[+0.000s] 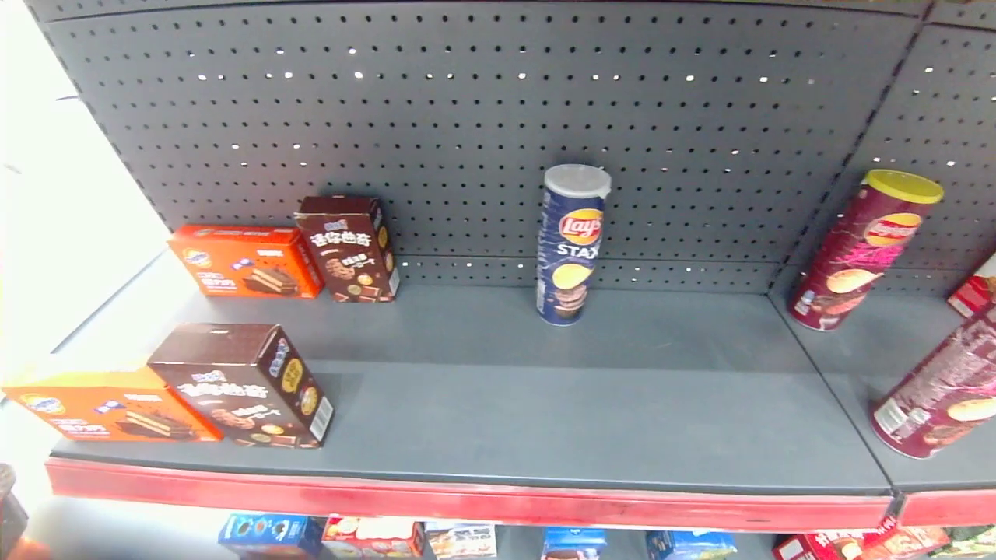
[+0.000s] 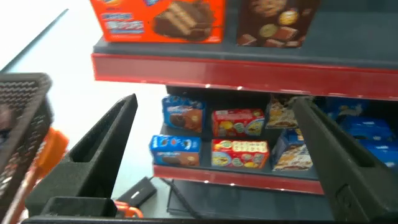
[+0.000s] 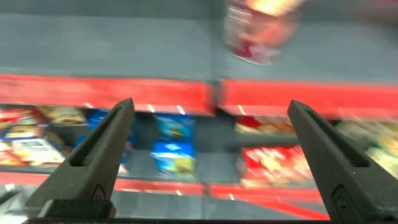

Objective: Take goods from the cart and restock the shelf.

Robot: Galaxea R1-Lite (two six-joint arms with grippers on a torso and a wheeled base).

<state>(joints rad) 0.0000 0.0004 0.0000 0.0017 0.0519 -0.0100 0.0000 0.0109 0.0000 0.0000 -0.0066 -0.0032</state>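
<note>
The grey shelf (image 1: 545, 404) with a red front edge holds goods. A blue chips can (image 1: 572, 245) stands upright near the back middle. Two maroon chips cans (image 1: 860, 249) (image 1: 938, 393) stand on the right section. At the left are two orange boxes (image 1: 249, 260) (image 1: 101, 408) and two brown cookie boxes (image 1: 350, 249) (image 1: 249, 385). My left gripper (image 2: 214, 158) is open and empty, below the shelf's front edge (image 2: 249, 70), under an orange box (image 2: 158, 18). My right gripper (image 3: 211, 155) is open and empty, before the red edge (image 3: 217, 93), below a maroon can (image 3: 258, 31).
A lower shelf carries several small boxes of snacks (image 2: 239, 137) (image 3: 171, 152) (image 1: 373, 537). A dark brown plastic basket (image 2: 18, 118) is beside the left gripper. The shelf's middle, between the brown boxes and the maroon cans, is bare apart from the blue can.
</note>
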